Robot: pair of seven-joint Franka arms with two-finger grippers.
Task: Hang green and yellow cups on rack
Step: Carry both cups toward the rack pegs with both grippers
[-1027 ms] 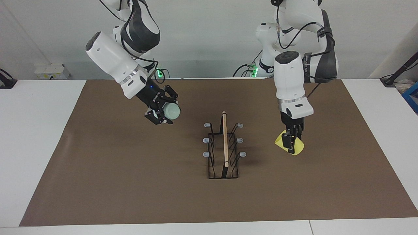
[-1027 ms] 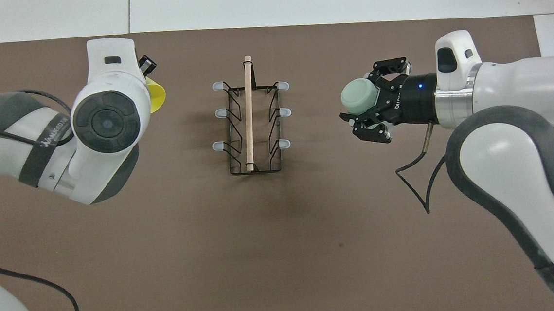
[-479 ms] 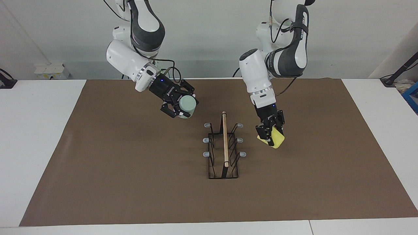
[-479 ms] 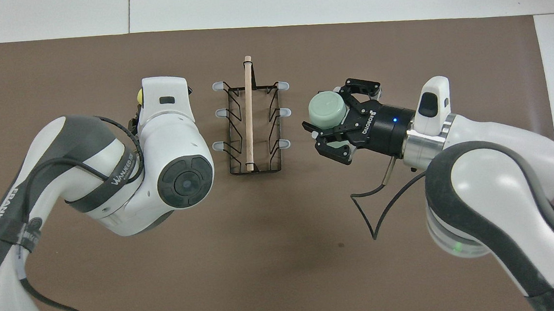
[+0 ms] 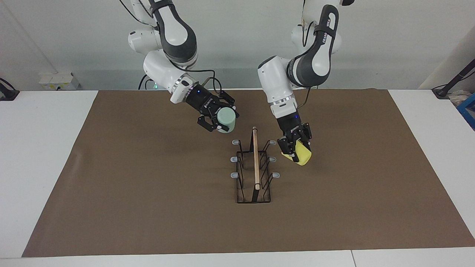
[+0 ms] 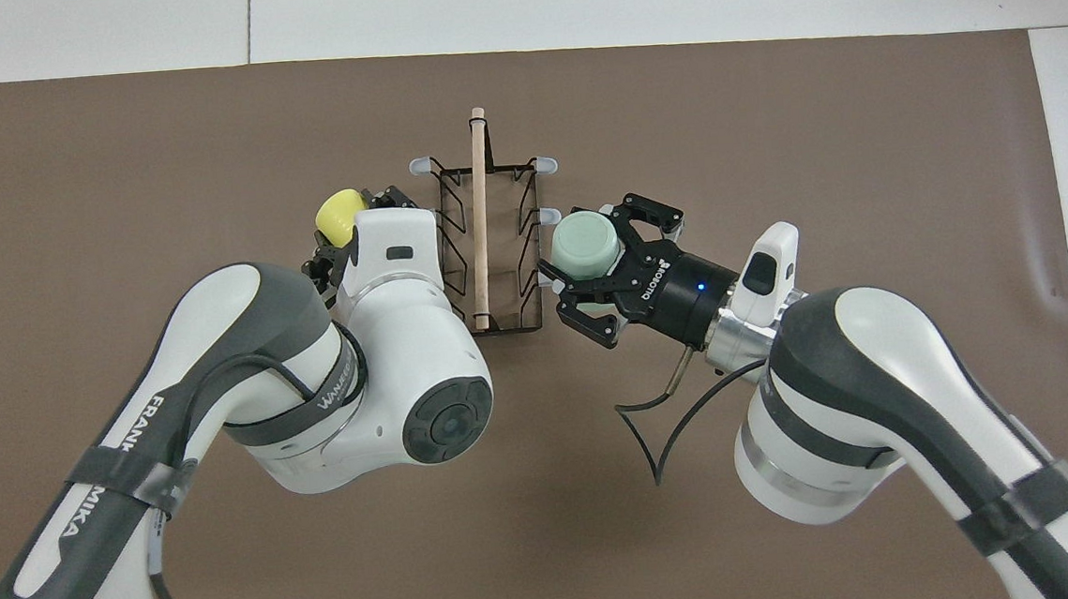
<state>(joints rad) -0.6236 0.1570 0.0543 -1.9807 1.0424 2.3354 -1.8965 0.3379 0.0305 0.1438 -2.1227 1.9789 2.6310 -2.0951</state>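
Note:
The black wire rack (image 5: 255, 163) (image 6: 480, 200), with its wooden rod on top and grey-tipped prongs (image 5: 236, 142), stands mid-mat. My right gripper (image 5: 223, 121) (image 6: 590, 256) is shut on the pale green cup (image 5: 227, 118) (image 6: 585, 245). It holds the cup tilted in the air, just above the prongs on the right arm's side of the rack. My left gripper (image 5: 296, 149) (image 6: 335, 243) is shut on the yellow cup (image 5: 303, 156) (image 6: 341, 215). That cup hangs tilted, low beside the prongs on the left arm's side and apart from them.
A brown mat (image 5: 148, 193) covers the white table (image 5: 44, 148). A white box (image 5: 59, 81) sits at the table's edge nearest the robots, toward the right arm's end. A blue item (image 5: 468, 107) shows at the left arm's end.
Both arms have swung inward toward the rack with their cups. The green cup went from well out over the mat to the rack's side. The yellow cup came in close on the left arm's side.

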